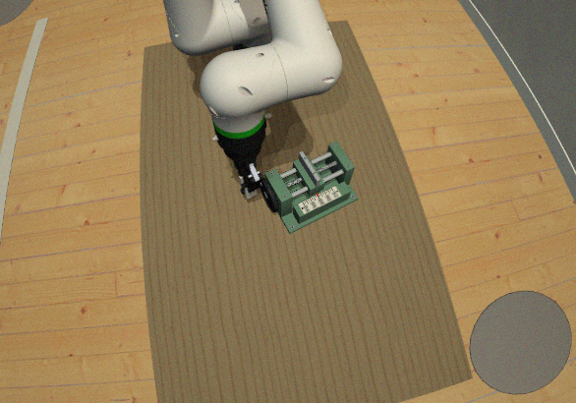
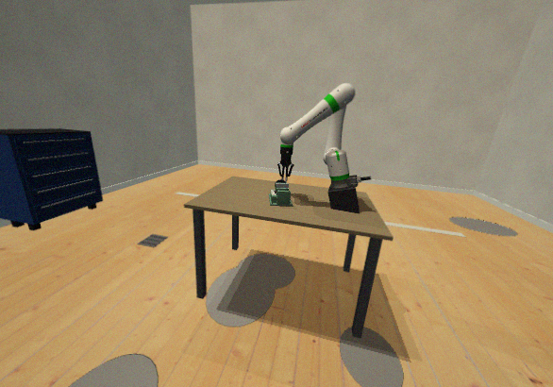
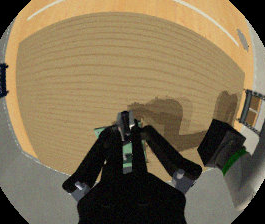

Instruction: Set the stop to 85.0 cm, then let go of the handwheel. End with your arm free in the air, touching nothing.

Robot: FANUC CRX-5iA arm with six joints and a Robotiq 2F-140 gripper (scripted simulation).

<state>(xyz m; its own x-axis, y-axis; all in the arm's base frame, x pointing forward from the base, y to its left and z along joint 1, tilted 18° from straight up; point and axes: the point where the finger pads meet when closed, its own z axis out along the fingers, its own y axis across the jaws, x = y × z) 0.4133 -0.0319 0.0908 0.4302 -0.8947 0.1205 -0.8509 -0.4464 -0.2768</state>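
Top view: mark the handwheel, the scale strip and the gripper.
handwheel (image 1: 268,196), top view, its dark rim.
scale strip (image 1: 320,201), top view, its white face.
gripper (image 1: 253,185), top view, between its fingertips.
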